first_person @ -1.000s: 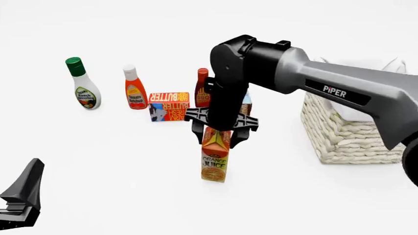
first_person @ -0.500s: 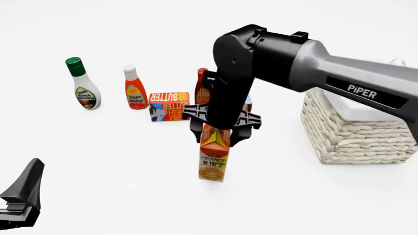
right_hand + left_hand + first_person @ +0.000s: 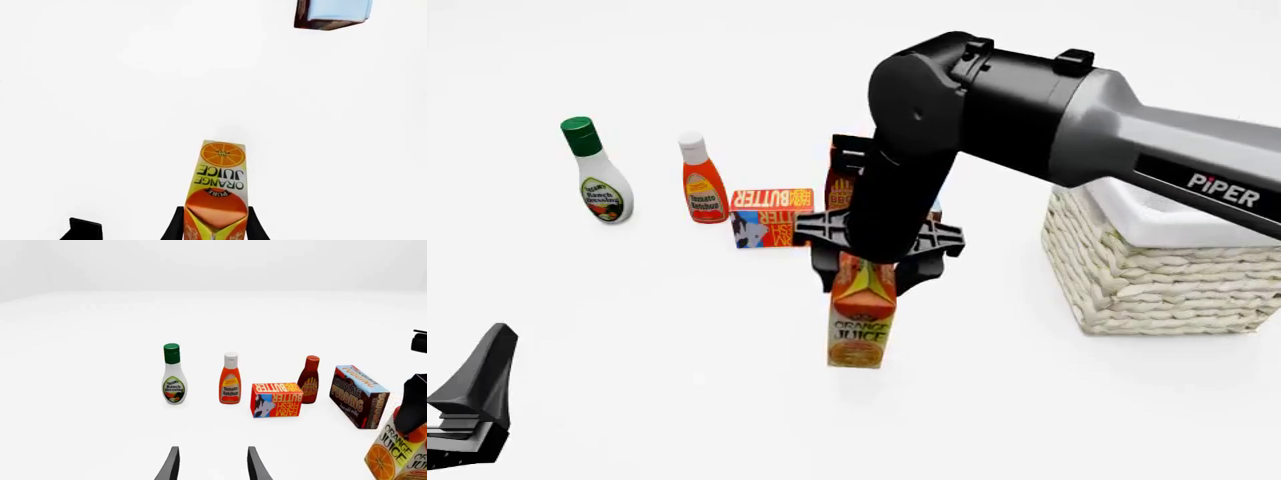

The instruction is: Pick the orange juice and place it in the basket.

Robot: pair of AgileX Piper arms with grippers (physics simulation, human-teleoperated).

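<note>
The orange juice is a small orange and yellow gable-top carton near the middle of the table, hanging upright and a little above the surface. My right gripper comes down from above and is shut on its gabled top. The right wrist view shows the fingers clamped on either side of the orange juice. The basket, cream woven wicker with a white cloth rim, stands to the right of the carton. My left gripper rests at the near left, open and empty. Its wrist view catches the orange juice at the edge.
Behind the carton stand a ranch dressing bottle, a ketchup bottle, an orange butter box and a BBQ sauce bottle partly hidden by the arm. A brown-and-blue pudding box stands behind the right arm.
The right arm has risen and swung, taking the orange juice slightly up and to the left. The left gripper has not moved.
</note>
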